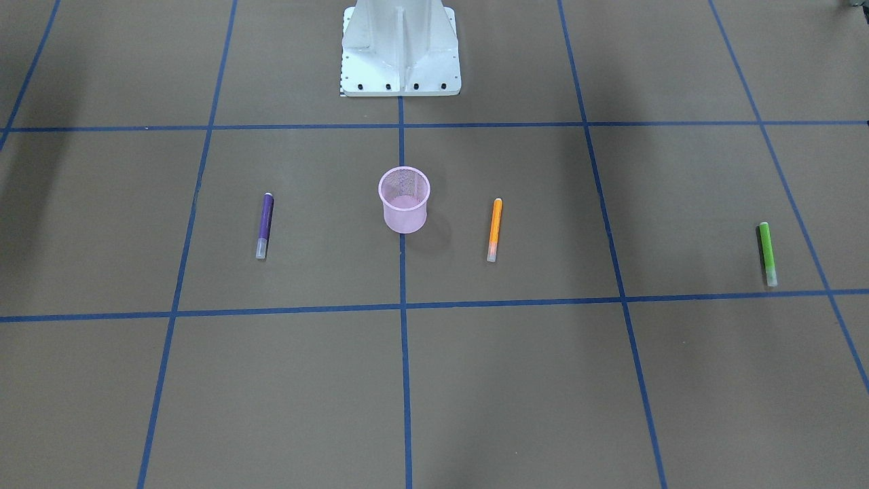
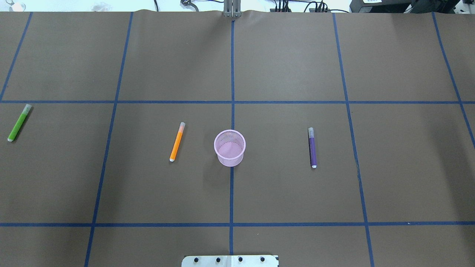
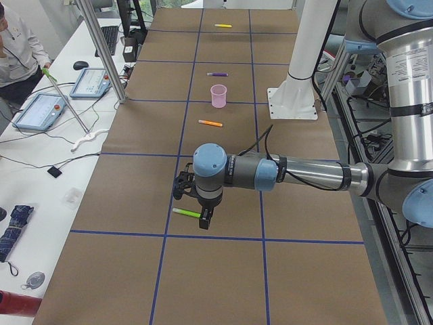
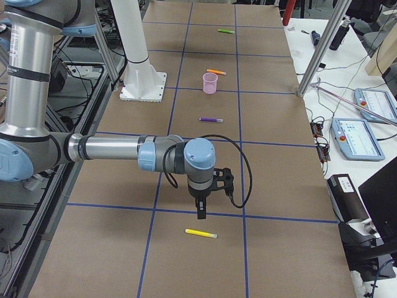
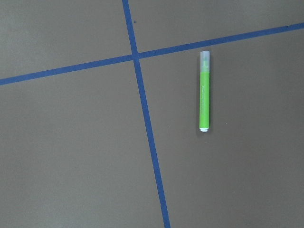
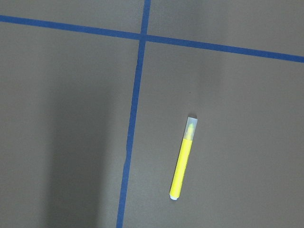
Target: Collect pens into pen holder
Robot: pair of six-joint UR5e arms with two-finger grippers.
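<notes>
The pink mesh pen holder (image 2: 230,147) stands upright at the table's middle and looks empty. The orange pen (image 2: 177,141) lies to its left and the purple pen (image 2: 312,147) to its right. The green pen (image 2: 19,122) lies at the far left; it also shows in the left wrist view (image 5: 204,91). My left gripper (image 3: 203,220) hangs well above and beside the green pen (image 3: 186,212). The yellow pen (image 4: 201,233) lies at the far right, below my right gripper (image 4: 200,211), and shows in the right wrist view (image 6: 183,158). I cannot tell whether either gripper is open or shut.
The white pedestal base (image 1: 400,47) stands in front of the pen holder. Blue tape lines (image 2: 232,102) grid the brown table. Desks with pendants and an operator (image 3: 17,47) line the far table side, with metal posts (image 4: 316,53) at that edge.
</notes>
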